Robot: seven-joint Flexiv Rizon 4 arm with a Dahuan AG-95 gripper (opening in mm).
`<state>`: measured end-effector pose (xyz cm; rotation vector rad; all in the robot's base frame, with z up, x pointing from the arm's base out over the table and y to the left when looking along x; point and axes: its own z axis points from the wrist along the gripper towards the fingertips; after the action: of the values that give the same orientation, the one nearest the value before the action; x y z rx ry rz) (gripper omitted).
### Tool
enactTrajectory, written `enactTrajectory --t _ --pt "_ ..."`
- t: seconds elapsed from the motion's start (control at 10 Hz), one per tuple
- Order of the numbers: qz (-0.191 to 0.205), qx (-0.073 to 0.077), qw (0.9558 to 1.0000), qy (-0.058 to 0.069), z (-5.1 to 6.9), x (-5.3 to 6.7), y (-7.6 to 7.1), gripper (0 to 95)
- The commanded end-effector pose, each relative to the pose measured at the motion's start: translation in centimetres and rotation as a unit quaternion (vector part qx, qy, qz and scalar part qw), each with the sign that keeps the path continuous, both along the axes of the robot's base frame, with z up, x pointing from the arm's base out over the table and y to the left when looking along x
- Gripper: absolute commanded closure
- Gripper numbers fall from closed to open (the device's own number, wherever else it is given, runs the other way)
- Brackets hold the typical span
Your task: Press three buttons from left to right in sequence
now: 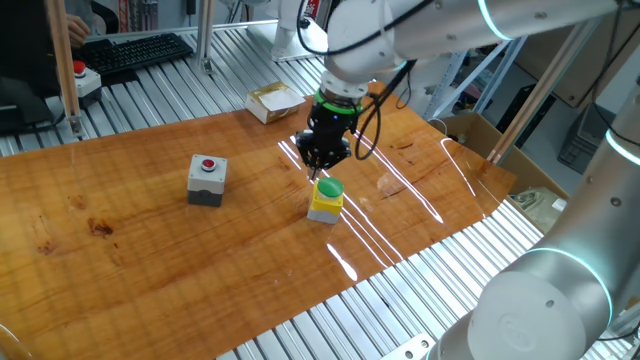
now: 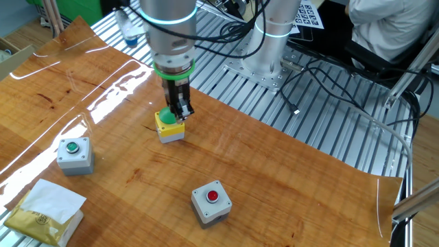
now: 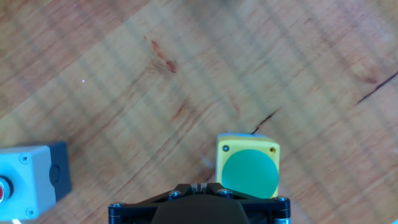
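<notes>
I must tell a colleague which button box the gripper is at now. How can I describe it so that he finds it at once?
On the wooden table, look almost directly beneath the gripper. The box there is yellow with a large green dome, while the two other boxes are grey with small buttons.

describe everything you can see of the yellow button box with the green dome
The yellow button box is a small square housing, plastic by its look, with a grey base and a large round green dome covering most of its top. Small dark screws sit in the top corners. It stands upright on the wooden table, between the two grey button boxes and apart from both. The end effector is just off to one side of the dome, at or just above its height; whether they touch cannot be told.
</notes>
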<state>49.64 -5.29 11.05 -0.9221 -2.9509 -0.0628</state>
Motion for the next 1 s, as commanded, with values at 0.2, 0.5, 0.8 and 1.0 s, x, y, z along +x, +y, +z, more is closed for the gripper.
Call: enactTrajectory --t 0.2,0.5,0.8,1.0 --pt "0.01 -0.009 0.9999 -0.002 0.29 -0.28 0.05 95.0" --pt "0.023 -0.035 0.9991 -0.003 0.29 -0.28 0.05 95.0" --pt "0.042 -0.048 0.9979 -0.006 0.29 -0.28 0.05 95.0" --pt "0.052 -0.05 0.9973 -0.01 0.29 -0.28 0.05 95.0"
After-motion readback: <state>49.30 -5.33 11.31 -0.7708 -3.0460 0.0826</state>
